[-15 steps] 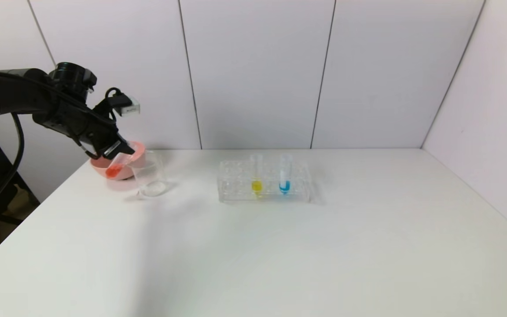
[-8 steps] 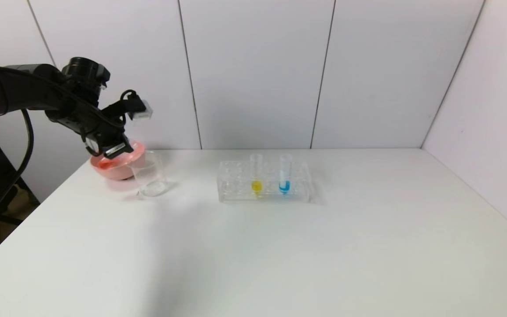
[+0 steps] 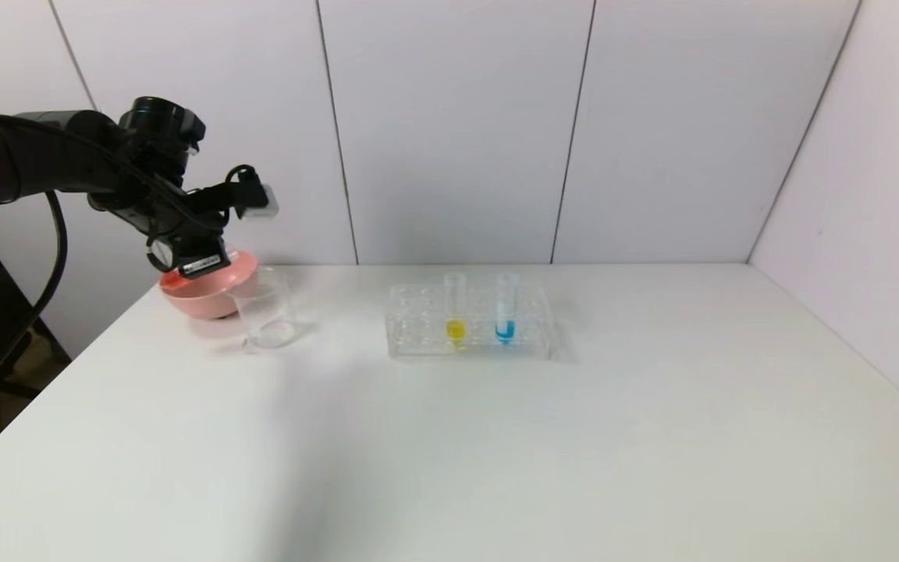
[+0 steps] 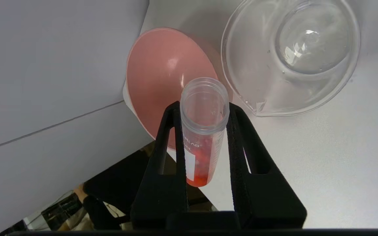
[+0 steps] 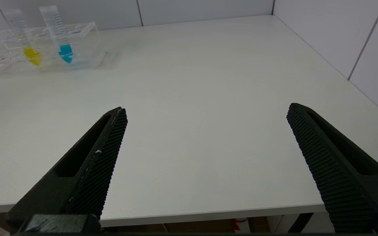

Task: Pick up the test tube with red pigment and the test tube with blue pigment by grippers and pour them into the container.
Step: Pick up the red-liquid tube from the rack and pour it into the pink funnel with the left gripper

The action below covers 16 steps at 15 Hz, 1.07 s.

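Observation:
My left gripper [image 3: 201,268] is shut on the test tube with red pigment [image 4: 202,131] and holds it above the table's far left corner. The tube is tipped near level, with orange-red liquid at its rounded end. Its open mouth is over the rim of the pink bowl [image 4: 162,72], beside the container [image 4: 290,55]. The container, a clear beaker [image 3: 264,308], shows no colour inside. The test tube with blue pigment [image 3: 505,308] stands upright in the clear rack [image 3: 418,339]. My right gripper [image 5: 207,111] is open and empty at the table's front edge, out of the head view.
A tube with yellow liquid [image 3: 455,312] stands in the rack next to the blue one. The pink bowl [image 3: 204,297] touches the beaker at the far left. White walls close off the back and the right side.
My left gripper has turned and risen slightly, lifting the tube's red end from hanging low to nearly level. The right arm and the rack have not moved.

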### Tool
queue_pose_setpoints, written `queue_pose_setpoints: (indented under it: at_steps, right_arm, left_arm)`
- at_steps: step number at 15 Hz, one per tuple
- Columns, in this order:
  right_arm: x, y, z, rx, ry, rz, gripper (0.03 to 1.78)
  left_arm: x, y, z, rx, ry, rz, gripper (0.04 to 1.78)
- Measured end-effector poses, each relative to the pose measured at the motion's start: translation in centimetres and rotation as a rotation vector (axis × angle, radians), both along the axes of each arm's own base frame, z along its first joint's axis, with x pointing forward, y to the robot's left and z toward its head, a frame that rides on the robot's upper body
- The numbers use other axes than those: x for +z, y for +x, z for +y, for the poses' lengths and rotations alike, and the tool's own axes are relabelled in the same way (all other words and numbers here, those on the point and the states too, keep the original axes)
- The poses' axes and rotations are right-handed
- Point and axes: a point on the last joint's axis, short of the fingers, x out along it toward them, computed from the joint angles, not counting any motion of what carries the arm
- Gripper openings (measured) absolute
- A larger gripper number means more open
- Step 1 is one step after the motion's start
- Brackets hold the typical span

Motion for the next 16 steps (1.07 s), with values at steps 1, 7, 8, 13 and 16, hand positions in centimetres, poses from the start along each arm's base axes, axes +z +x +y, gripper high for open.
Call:
queue_pose_setpoints:
  at_steps: [1, 7, 8, 13, 16]
  right_arm:
    - [0.0, 0.0, 0.0, 0.0, 0.0, 0.0, 1.77]
    - [0.0, 0.0, 0.0, 0.0, 0.0, 0.0, 1.77]
    - [0.0, 0.0, 0.0, 0.0, 0.0, 0.0, 1.77]
    - [0.0, 0.0, 0.0, 0.0, 0.0, 0.0, 1.77]
    - [0.0, 0.0, 0.0, 0.0, 0.0, 0.0, 1.77]
  left_arm:
    - [0.0, 0.0, -0.1, -0.015, 0.014, 0.002, 0.39]
    - [-0.5, 0.1, -1.2, -0.046, 0.079, 0.022, 0.39]
    - [-0.6, 0.2, -1.3, -0.045, 0.088, 0.026, 0.39]
    - [-1.2, 0.2, -2.6, -0.036, 0.17, 0.058, 0.39]
    - [-1.4, 0.3, -3.3, -0.008, 0.232, 0.064, 0.39]
